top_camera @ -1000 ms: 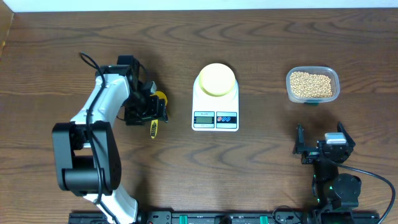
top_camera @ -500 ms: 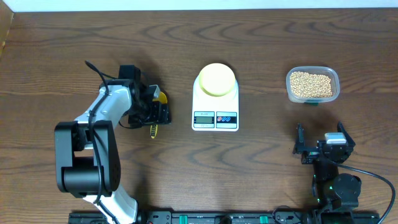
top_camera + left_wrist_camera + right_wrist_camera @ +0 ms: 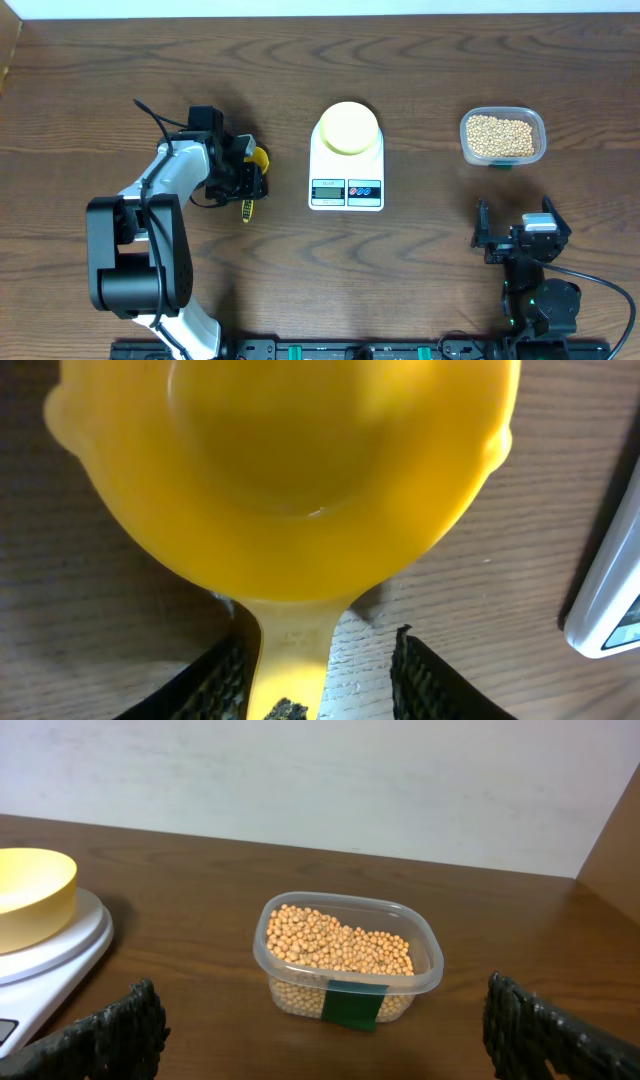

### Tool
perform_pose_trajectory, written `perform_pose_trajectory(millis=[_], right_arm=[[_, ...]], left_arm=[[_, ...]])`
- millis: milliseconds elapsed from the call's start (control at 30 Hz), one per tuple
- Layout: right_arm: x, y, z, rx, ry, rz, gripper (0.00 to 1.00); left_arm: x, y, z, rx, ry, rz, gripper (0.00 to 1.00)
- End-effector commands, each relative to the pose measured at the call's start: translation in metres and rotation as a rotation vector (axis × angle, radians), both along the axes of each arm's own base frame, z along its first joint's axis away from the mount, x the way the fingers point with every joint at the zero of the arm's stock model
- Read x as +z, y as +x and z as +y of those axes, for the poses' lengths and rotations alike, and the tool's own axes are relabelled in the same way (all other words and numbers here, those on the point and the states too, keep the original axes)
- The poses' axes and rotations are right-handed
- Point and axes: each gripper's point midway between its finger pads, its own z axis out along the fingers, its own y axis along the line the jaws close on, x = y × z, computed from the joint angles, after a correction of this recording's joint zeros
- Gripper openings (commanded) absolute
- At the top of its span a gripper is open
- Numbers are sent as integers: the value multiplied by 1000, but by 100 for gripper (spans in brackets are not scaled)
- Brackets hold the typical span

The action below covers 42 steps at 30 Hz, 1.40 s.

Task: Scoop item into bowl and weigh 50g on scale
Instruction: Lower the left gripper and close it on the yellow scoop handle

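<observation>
Across the table [image 3: 420, 300] almost nothing has moved in the last second: only your left arm [image 3: 165, 180] has swung a little and settled lower over the yellow scoop [image 3: 258, 157], which lies well to the left of the scale [image 3: 346, 190]. The scale sits in the middle with the pale bowl [image 3: 347, 127] on its platform, and the bowl looks empty. The clear container [image 3: 540, 140] stands far right, and the beans [image 3: 500, 135] are all inside it, so no weighing has begun. Your right tool [image 3: 515, 225] is parked at the near right edge with its jaws wide, holding nothing, just as it was. The change that matters is at your left tool [image 3: 315, 680]. Its jaws have drawn in from wide to narrow, and the wrist view shows them flanking the scoop's handle [image 3: 290, 660]. One finger [image 3: 225, 680] sits just beside the handle. Bare wood shows between the handle and the other finger, so I judge the grip is not yet made. You are in the pick-up step, very early in the task. Once the handle is clamped, the scoop has to travel past the scale to the container. Watch that the flat handle does not twist as the jaws meet it.
</observation>
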Motion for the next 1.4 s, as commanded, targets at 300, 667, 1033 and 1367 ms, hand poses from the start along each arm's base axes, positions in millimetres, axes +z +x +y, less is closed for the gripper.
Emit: perform_pose_trajectory(millis=[300,667,1033,1367], right_arm=[[0,0,0,0,7,0,99],[0,0,0,0,7,0,99],[0,0,0,0,7,0,99],[0,0,0,0,7,0,99]], left_arm=[[-13,-16,0,-6,4,61,39],[-13,-15,0,-6,5,58,31],[-10,-14,0,34,3,63,12],[33,-1,0,123,-7,-44,9]])
